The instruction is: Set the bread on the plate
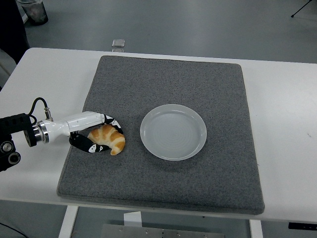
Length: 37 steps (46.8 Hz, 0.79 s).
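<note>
A golden croissant lies on the grey mat, left of the white round plate. My left hand, white with black fingertips, comes in from the left edge and is curled around the croissant: its upper fingers rest over the top and its thumb presses the near side. The plate holds nothing. The right arm is out of view.
The mat covers most of the white table. A small clear object sits at the table's far edge. A dark bin stands on the floor at the top left.
</note>
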Tool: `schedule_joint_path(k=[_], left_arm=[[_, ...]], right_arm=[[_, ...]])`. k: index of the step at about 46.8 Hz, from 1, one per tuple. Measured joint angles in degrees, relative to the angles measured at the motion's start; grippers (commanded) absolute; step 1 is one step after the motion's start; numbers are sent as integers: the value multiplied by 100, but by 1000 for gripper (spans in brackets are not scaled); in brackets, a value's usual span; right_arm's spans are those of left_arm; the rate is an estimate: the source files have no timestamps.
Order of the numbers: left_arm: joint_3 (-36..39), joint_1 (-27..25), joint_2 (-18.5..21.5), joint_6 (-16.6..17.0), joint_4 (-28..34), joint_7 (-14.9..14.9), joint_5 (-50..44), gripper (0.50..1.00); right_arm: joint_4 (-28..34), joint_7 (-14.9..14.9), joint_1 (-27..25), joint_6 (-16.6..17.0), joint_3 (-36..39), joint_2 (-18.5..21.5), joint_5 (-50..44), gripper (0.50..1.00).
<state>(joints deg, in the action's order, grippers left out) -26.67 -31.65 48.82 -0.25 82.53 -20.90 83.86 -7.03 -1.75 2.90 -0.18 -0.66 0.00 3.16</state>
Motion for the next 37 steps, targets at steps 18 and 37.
schedule_joint_path(k=[18, 37], left_arm=[[-378, -281, 253, 18, 2, -39, 11, 500], [-659, -1382, 358, -70, -53, -109, -30, 500]], right_arm=[[0, -1, 0, 0, 4, 0, 0, 952], [0, -1, 0, 0, 4, 0, 0, 954]])
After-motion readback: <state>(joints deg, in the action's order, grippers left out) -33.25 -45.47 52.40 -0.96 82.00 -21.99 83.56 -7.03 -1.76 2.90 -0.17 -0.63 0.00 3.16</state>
